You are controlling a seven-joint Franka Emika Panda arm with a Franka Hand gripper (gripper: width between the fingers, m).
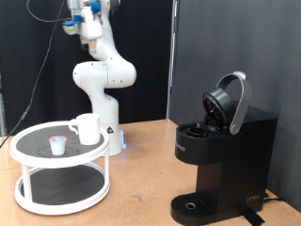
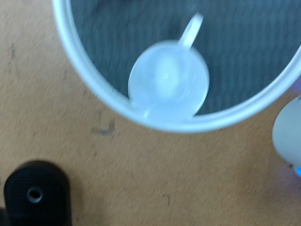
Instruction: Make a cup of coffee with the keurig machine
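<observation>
The white cup (image 1: pixel 87 128) stands upright on the top shelf of a white round two-tier stand (image 1: pixel 28 151), at the exterior view's left. In the wrist view the cup (image 2: pixel 169 80) shows from above, blurred, its handle pointing away from the stand's rim (image 2: pixel 94 89). The black keurig machine (image 1: pixel 221 155) stands at the exterior view's right with its rounded lid (image 1: pixel 230 99) raised; its base (image 2: pixel 38 193) shows in a corner of the wrist view. My gripper (image 1: pixel 91 33) hangs high above the stand, far from the cup. No fingers show in the wrist view.
A small white pod with a light top (image 1: pixel 58 144) sits on the stand's top shelf beside the cup. The arm's white base (image 1: pixel 103 80) stands behind the stand. A wooden table (image 1: pixel 141 188) carries everything, with a dark curtain behind.
</observation>
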